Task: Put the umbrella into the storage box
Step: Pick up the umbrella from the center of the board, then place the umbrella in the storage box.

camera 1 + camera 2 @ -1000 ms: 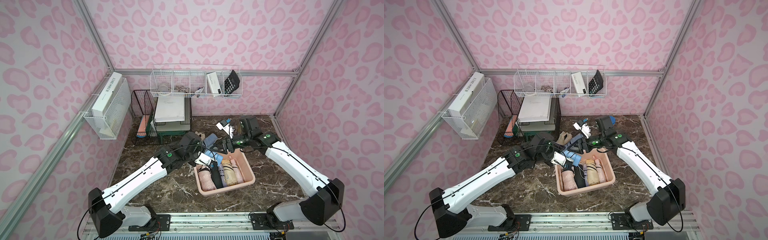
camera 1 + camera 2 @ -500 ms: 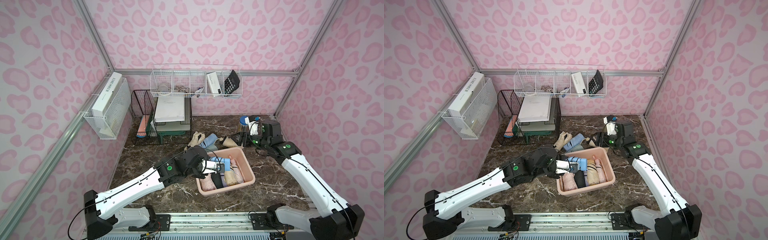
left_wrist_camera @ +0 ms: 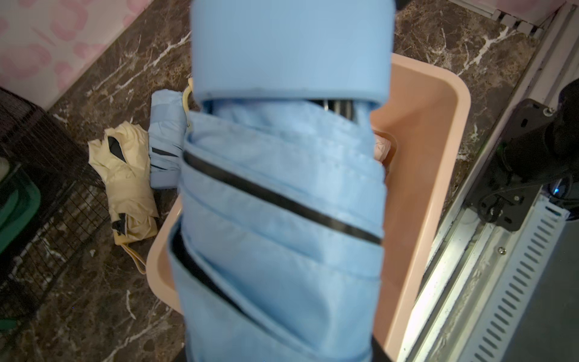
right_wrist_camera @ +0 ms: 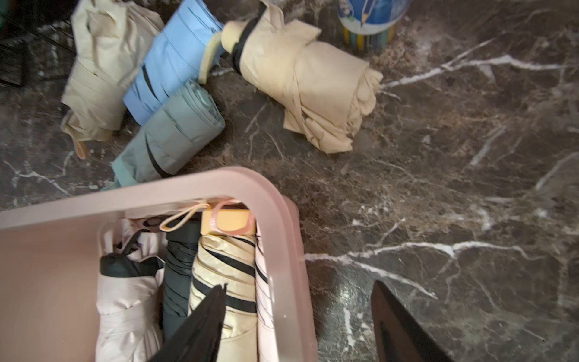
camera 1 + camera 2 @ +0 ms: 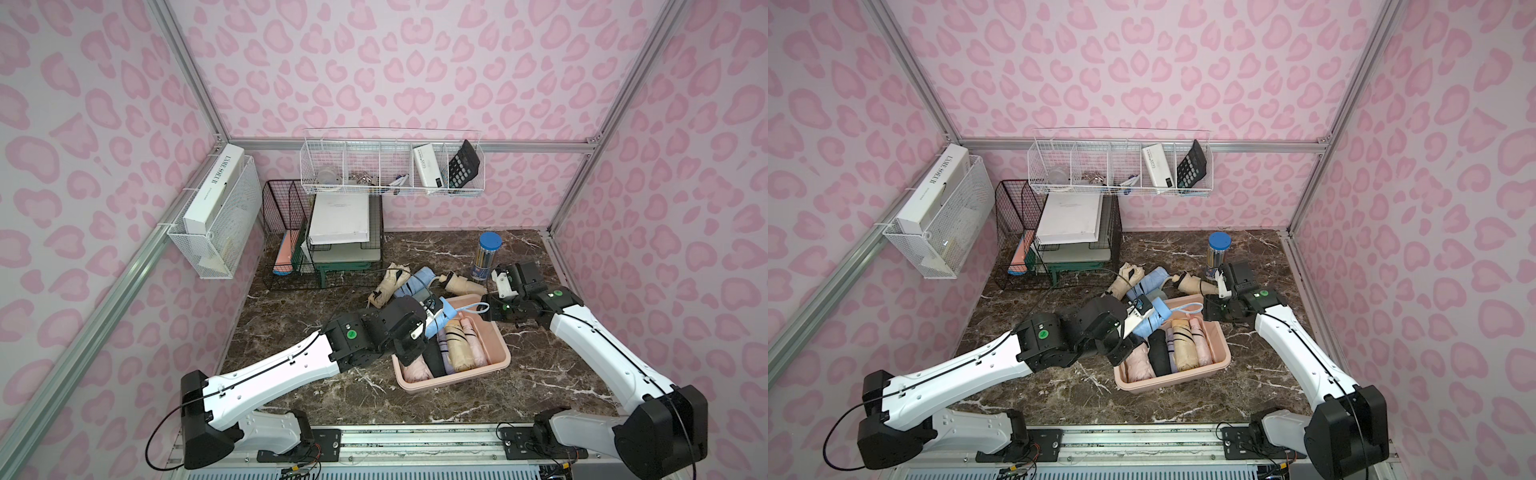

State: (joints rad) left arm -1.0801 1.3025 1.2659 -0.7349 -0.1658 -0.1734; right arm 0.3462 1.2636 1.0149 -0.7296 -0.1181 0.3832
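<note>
Left fingers (image 5: 409, 351) clamp the umbrella (image 3: 282, 203) over the storage box (image 5: 451, 380).

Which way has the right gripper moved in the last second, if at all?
Yes. The right gripper has moved right and toward the robot's base: from over the loose umbrellas behind the storage box to the box's far right corner.

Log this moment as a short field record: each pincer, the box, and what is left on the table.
left pincer: shut on light blue umbrella, held above the storage box
right pincer: open, empty, astride the box's rim
box contents: several folded umbrellas side by side
on table: cream umbrella, blue umbrella, grey-green umbrella, tan umbrella
task state: held umbrella not yet released
</note>
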